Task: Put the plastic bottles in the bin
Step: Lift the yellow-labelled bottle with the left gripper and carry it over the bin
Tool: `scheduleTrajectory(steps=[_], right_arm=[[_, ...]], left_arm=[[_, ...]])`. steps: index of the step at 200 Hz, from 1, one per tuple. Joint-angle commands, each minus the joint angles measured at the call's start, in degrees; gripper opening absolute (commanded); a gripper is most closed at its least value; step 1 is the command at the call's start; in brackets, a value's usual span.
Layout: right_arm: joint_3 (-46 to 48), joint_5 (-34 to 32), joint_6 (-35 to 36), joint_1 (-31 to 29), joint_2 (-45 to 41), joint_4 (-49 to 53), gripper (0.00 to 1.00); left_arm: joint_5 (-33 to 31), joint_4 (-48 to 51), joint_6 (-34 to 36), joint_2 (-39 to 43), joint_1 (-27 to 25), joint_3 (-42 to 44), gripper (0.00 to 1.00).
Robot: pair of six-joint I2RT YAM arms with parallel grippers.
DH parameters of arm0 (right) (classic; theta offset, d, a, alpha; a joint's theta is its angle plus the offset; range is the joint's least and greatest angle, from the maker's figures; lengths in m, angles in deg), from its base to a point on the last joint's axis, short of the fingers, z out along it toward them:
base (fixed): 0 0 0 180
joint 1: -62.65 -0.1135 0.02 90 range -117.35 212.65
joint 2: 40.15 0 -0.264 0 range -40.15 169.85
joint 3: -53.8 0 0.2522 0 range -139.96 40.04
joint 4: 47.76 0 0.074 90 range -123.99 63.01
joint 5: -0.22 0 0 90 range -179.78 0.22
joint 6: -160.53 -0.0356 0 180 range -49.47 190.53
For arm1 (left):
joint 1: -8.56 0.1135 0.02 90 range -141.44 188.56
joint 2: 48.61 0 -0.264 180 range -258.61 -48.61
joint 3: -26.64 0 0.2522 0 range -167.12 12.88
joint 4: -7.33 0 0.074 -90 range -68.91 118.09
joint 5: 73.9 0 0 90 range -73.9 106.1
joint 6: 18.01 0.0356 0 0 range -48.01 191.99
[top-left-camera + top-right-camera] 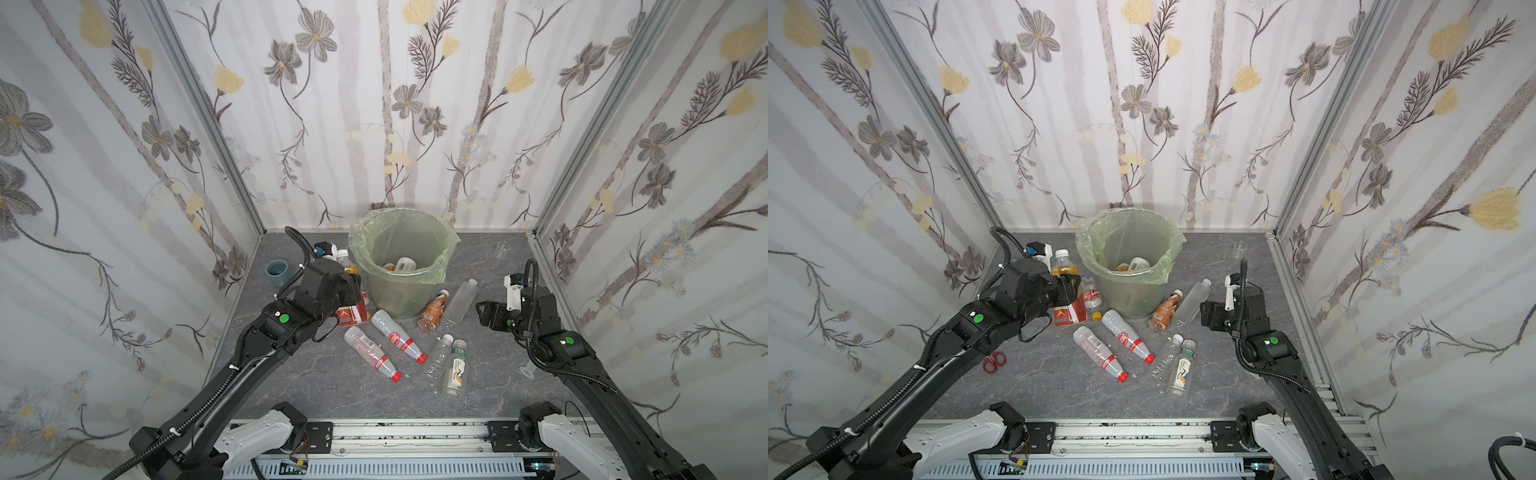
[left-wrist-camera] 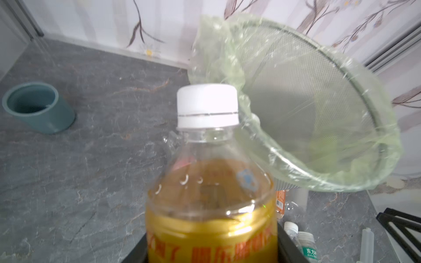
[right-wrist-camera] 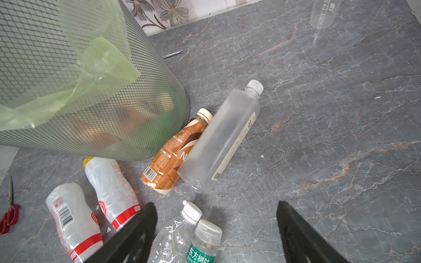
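Your left gripper point(image 1: 1070, 287) is clamped on the cap-up amber tea bottle point(image 2: 210, 182), left of centre in both top views, just beside the bin point(image 1: 399, 293); your right gripper point(image 3: 216, 205) is spread wide, empty, mid-right

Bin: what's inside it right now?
In both top views the bin holds a white-labelled bottle and an orange-brown item beside it. The near wall and green liner hide the rest of the floor; count unclear.
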Motion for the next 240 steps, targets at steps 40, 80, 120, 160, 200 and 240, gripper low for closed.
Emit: scheduleTrajectory(steps=[40,80,120,160,200,240], right_arm=[[0.06,-0.66,-0.62,-0.05,-0.03,-0.35,0.83],[-0.22,0.5,-1.41,-0.05,-0.04,-1.41,0.83],[-0.46,1.45,-2.14,0.02,-0.49,-1.63,0.83],[-0.34,1.48,-2.38,-0.05,-2.29,-1.27,0.84],[-0.47,1.77,-2.83,0.02,-3.1,-0.93,0.84],[-0.56,1.68,-2.98,-0.04,-3.85,-0.52,0.84]], left_arm=[[-5.99,-0.73,9.63,-4.53,0.09,-13.35,0.52],[-5.42,-2.07,17.34,-14.47,0.09,-26.15,0.52],[-3.71,-4.52,25.37,-23.97,0.11,-35.29,0.52],[-2.96,-9.47,30.08,-30.06,0.09,-38.1,0.52],[-2.13,-16.04,33.03,-33.16,0.09,-38.06,0.55],[-0.87,-21.81,37.59,-34.67,0.09,-36.56,0.56]])
